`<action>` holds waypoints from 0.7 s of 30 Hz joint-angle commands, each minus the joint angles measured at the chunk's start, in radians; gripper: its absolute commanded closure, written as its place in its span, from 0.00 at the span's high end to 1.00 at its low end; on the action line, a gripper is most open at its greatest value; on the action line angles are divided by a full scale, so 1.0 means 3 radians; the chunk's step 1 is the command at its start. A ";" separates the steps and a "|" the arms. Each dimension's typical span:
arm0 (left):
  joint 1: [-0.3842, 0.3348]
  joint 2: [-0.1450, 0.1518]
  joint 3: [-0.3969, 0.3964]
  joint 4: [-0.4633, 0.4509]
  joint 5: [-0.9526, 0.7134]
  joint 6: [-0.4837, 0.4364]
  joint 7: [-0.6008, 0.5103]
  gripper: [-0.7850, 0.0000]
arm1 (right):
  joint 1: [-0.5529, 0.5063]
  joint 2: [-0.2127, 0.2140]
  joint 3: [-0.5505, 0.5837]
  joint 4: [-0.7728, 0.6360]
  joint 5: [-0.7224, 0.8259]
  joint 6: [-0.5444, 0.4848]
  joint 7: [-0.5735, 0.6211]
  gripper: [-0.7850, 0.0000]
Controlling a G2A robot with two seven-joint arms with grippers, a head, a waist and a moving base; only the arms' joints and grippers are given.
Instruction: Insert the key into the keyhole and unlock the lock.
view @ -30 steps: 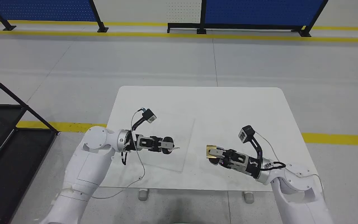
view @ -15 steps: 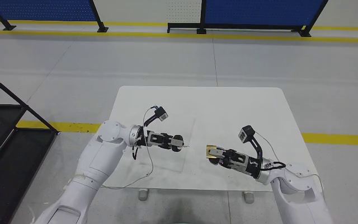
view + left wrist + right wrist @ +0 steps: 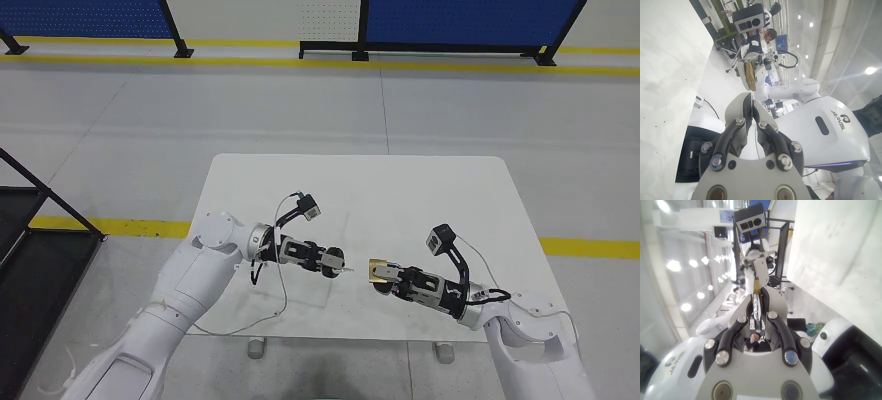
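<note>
- the left gripper (image 3: 337, 265) sits over the near part of the white tabletop (image 3: 420, 190), left of centre. its jaws are closed on the key (image 3: 348, 269).
- the key's small silver blade sticks out past the fingertips and points across toward the lock (image 3: 378, 268).
- in the left wrist view the left gripper (image 3: 752, 102) has its two dark pads pressed nearly together. the key (image 3: 752, 109) shows as a thin pale strip pinched between them.
- the right gripper (image 3: 387, 274) is over the near part of the tabletop too, right of centre. its jaws are clamped on the brass lock, which sits at the end nearest the other arm.
- in the right wrist view the right gripper (image 3: 757, 294) holds the lock (image 3: 756, 286) edge-on between its pads, with the chrome shackle (image 3: 755, 309) running back between the fingers.
- in the top view the key tip is just beside the lock and level with it, with a small gap between them. the key is not in the lock.
- the left wrist view shows the lock (image 3: 750, 75) straight ahead of the pinched key, with its narrow brass edge facing the camera.
- i cannot make out the keyhole itself.
</note>
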 commanded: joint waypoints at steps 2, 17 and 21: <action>-0.0035 -0.0016 0.0066 0.0079 -0.0063 0.0017 -0.0012 0.00 | 0.0000 0.0000 0.0000 0.0000 0.0000 0.0000 0.0000 0.00; -0.0032 -0.0025 0.0120 0.0103 -0.0191 0.0304 0.0017 0.00 | 0.0000 0.0000 0.0000 0.0000 0.0000 0.0000 0.0000 0.00; -0.0083 -0.0034 0.0150 0.0184 -0.0313 0.0518 -0.0022 0.00 | 0.0000 0.0000 0.0000 0.0000 0.0000 0.0000 0.0000 0.00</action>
